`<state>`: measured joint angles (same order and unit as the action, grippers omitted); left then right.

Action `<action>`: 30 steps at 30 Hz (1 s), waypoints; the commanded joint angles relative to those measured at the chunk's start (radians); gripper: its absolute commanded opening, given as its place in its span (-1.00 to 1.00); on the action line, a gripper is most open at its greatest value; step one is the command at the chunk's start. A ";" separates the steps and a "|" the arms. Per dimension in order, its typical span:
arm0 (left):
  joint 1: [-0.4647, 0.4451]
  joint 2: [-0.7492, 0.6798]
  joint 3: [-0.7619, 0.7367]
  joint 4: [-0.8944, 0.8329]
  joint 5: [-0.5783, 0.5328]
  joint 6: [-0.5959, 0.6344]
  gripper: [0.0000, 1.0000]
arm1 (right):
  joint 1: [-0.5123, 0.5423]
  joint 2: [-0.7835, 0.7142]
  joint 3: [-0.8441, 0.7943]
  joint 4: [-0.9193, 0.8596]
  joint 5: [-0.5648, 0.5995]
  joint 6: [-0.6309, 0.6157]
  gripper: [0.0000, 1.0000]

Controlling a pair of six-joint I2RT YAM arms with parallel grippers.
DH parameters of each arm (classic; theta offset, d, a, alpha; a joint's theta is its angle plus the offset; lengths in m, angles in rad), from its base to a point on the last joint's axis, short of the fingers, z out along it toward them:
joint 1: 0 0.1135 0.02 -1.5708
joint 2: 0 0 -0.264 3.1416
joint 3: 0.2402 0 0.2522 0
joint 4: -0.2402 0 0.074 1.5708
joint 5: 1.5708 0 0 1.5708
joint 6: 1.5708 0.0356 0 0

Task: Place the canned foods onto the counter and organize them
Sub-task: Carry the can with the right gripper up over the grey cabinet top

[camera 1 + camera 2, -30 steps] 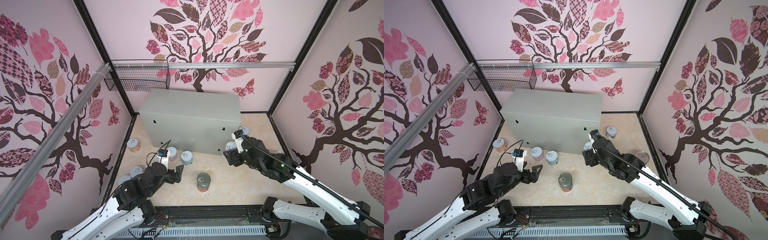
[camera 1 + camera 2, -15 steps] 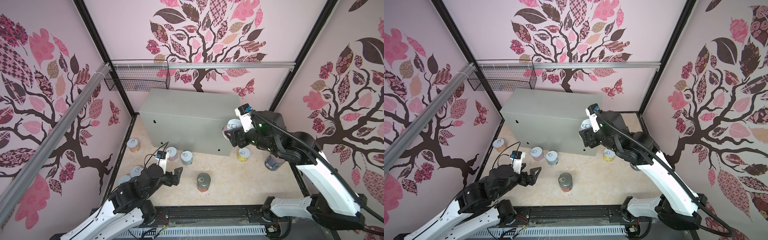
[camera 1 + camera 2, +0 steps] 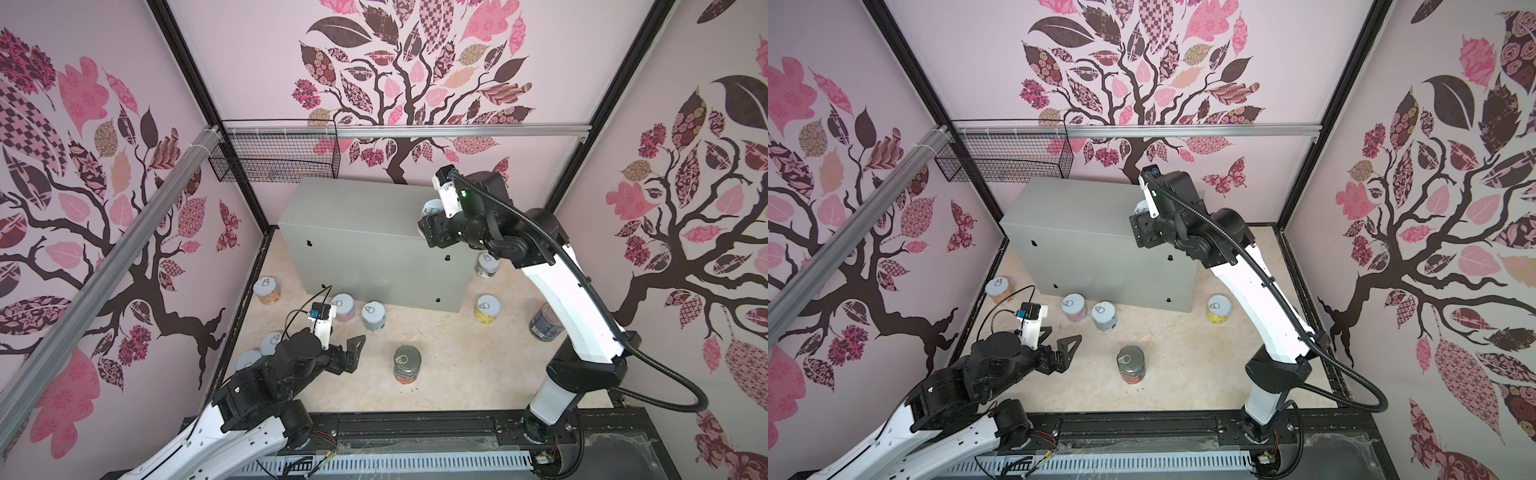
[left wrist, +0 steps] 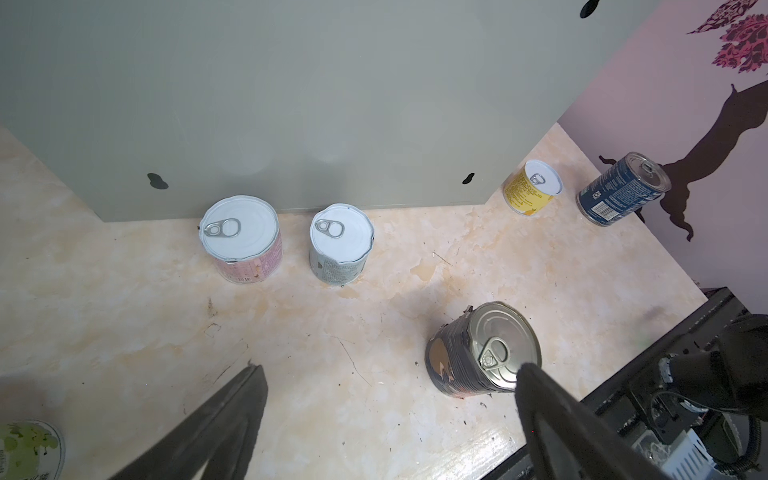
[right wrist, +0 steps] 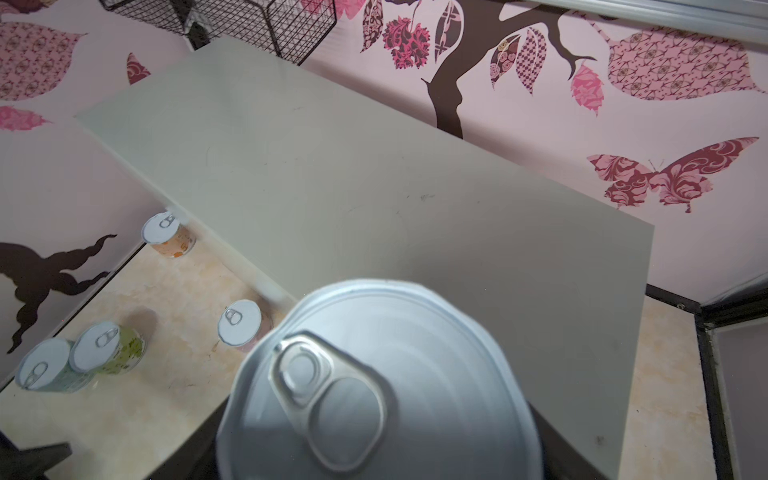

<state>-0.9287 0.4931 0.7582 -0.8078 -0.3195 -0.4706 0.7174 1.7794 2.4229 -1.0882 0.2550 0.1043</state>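
My right gripper [image 3: 432, 218] is shut on a short white-lidded can [image 5: 378, 382], held upright over the right end of the grey counter [image 3: 365, 208]; the can's lid [image 3: 1140, 206] hides the fingers in the right wrist view. Nothing stands on the counter's top [image 5: 374, 187]. My left gripper [image 3: 353, 351] hangs open and empty well above the floor, left of a tall reddish can [image 3: 407, 365]. A pink can [image 4: 241, 239] and a blue-grey can [image 4: 341, 243] stand at the counter's front. A yellow can [image 3: 487, 308] and a dark blue can [image 3: 545, 322] stand at the right.
More cans stand on the floor: one [image 3: 267, 290] by the left wall, two [image 3: 272, 343] behind my left arm, one [image 3: 486, 264] beside the counter's right end. A black wire basket [image 3: 274, 158] hangs on the back wall above the counter's left end.
My right gripper has risen with the can from the floor by the counter's right end to above the counter's top. The left arm stayed nearly still.
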 commanded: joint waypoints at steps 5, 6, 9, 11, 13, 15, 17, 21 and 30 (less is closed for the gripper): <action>-0.005 -0.003 -0.009 0.024 0.028 0.015 0.94 | -0.092 0.178 0.202 0.023 -0.034 0.005 -0.26; -0.005 -0.002 -0.010 0.025 0.030 0.016 0.94 | -0.104 0.191 0.203 0.027 -0.034 0.004 -0.26; -0.005 0.001 -0.010 0.030 0.037 0.017 0.95 | -0.123 0.215 0.196 0.048 -0.027 -0.004 -0.26; -0.005 0.004 -0.011 0.032 0.042 0.019 0.95 | -0.128 0.230 0.195 0.059 -0.024 -0.012 -0.26; -0.005 0.008 -0.011 0.033 0.045 0.020 0.94 | -0.130 0.246 0.195 0.066 -0.024 -0.018 -0.23; -0.005 0.012 -0.011 0.034 0.048 0.021 0.94 | -0.134 0.262 0.195 0.071 -0.028 -0.024 -0.14; -0.005 0.011 -0.011 0.034 0.047 0.021 0.94 | -0.137 0.274 0.194 0.074 -0.038 -0.024 -0.02; -0.005 0.005 -0.008 0.029 0.034 0.022 0.94 | -0.143 0.290 0.185 0.101 -0.075 -0.018 0.17; -0.005 -0.040 0.015 0.034 0.046 0.053 0.96 | -0.158 0.307 0.182 0.136 -0.135 -0.025 0.55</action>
<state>-0.9302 0.4706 0.7578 -0.7944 -0.2829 -0.4435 0.5671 2.0464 2.5855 -0.9485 0.1608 0.0849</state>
